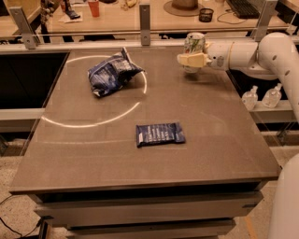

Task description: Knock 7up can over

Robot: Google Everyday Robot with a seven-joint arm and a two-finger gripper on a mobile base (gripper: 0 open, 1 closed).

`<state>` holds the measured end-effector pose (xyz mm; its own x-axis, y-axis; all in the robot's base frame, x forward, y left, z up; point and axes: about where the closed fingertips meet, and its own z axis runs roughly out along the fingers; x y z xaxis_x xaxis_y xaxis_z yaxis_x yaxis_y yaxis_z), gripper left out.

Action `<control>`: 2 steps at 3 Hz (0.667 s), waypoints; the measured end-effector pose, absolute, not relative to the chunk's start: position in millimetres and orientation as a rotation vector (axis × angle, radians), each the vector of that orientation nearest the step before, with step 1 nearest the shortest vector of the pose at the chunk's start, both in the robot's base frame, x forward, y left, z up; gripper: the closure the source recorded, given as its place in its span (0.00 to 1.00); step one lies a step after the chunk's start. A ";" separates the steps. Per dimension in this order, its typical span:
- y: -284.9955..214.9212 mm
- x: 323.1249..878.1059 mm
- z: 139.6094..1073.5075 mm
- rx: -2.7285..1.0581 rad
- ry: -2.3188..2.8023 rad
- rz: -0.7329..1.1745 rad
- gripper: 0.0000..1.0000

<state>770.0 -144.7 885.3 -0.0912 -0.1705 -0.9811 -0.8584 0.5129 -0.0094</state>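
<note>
Where 7up can stands, tool hovers above table.

We log an office-style robot lab: grey test surface, wooden desk behind bearing keyboard and red cup, white arm with claw at the surface's far right.

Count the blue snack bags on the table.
2: a crumpled bag back left on the light ring, a flat bag near the centre. The tool is at the 7up can, back right.
</note>
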 end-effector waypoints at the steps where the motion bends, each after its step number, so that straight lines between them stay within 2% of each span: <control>1: -146.8 744.4 911.2 -0.963 1.611 0.715 1.00; 2: -140.1 711.7 941.4 -1.017 1.585 0.738 1.00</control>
